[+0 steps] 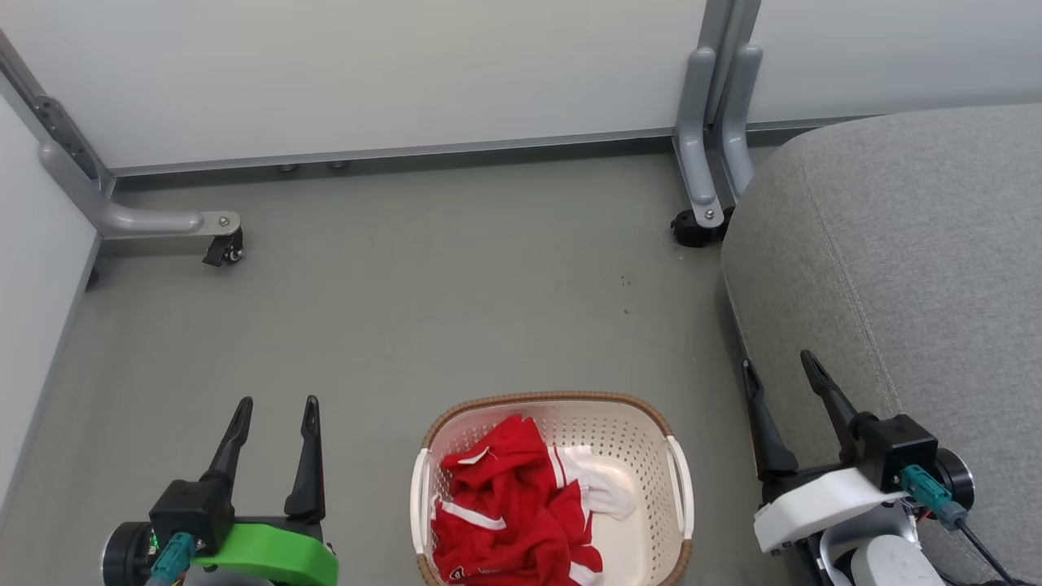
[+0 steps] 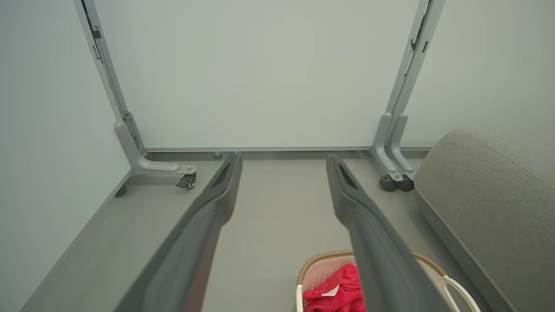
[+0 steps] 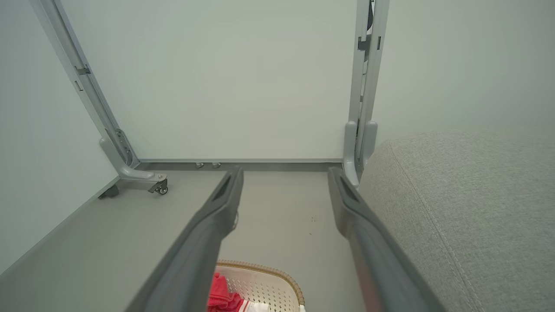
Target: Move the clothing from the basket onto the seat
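Red clothing is heaped leftward in the basket, flanked by the left gripper, judged nearer, and right gripper, both spread open and empty

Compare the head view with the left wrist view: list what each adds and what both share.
Head view: the right gripper, fingers apart, beside the seat; most of the basket rim and both handles. Left wrist view: the frame posts rising high up the wall panels. Both: the left gripper with fingers apart, the clothing in the basket, the seat, the floor, a caster wheel.
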{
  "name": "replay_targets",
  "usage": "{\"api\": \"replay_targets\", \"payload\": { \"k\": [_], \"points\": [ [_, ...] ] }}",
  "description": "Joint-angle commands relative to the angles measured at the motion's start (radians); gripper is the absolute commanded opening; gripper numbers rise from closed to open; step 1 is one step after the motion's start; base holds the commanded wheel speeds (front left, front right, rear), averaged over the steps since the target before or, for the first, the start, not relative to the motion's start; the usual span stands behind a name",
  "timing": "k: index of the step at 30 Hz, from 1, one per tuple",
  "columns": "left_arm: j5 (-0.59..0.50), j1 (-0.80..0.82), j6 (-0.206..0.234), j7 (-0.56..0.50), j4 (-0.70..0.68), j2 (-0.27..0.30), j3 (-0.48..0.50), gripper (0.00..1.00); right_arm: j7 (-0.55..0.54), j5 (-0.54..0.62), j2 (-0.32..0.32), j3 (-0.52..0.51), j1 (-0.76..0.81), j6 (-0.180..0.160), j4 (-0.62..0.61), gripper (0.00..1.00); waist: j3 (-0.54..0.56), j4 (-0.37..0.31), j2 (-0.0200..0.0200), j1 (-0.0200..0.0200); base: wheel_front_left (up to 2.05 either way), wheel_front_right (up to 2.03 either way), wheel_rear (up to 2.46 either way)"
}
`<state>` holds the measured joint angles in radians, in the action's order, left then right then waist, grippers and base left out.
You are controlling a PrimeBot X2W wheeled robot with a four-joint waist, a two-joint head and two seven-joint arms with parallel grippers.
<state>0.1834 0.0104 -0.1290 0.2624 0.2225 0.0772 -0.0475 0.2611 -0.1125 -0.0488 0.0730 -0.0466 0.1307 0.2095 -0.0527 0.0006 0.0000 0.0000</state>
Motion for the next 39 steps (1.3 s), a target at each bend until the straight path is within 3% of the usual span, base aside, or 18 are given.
{"api": "replay_targets", "payload": {
  "k": [1, 6, 11, 30, 39],
  "points": [
    [-0.004, 0.011, -0.003, 0.004, 0.002, -0.002, -0.001, 1.00, -0.004, -0.002, -0.003, -0.002, -0.011, 0.000, -0.003, 1.00, -0.005, -0.002, 0.0000, 0.0000, 0.00, 0.00, 0.00],
    [0.015, 0.043, -0.003, 0.003, 0.035, -0.007, -0.069, 1.00, -0.007, -0.005, -0.003, -0.004, -0.025, 0.000, -0.018, 1.00, -0.035, -0.010, 0.0000, 0.0000, 0.00, 0.00, 0.00],
    [0.039, 0.110, -0.003, 0.003, 0.098, -0.008, -0.195, 1.00, -0.010, -0.007, -0.003, -0.011, -0.053, 0.000, -0.041, 1.00, -0.098, -0.028, 0.0000, 0.0000, 0.00, 0.00, 0.00],
    [0.137, 0.493, -0.002, 0.001, 0.493, 0.028, -0.726, 1.00, 0.005, -0.036, -0.002, -0.001, -0.224, 0.000, -0.173, 1.00, -0.515, -0.122, 0.0000, 0.0000, 0.00, 0.00, 0.00],
    [0.203, 0.654, -0.002, -0.001, 0.670, 0.056, -0.865, 1.00, 0.004, -0.069, -0.002, 0.025, -0.293, 0.000, -0.227, 1.00, -0.678, -0.172, 0.0000, 0.0000, 0.00, 0.00, 0.00]
  ]
}}
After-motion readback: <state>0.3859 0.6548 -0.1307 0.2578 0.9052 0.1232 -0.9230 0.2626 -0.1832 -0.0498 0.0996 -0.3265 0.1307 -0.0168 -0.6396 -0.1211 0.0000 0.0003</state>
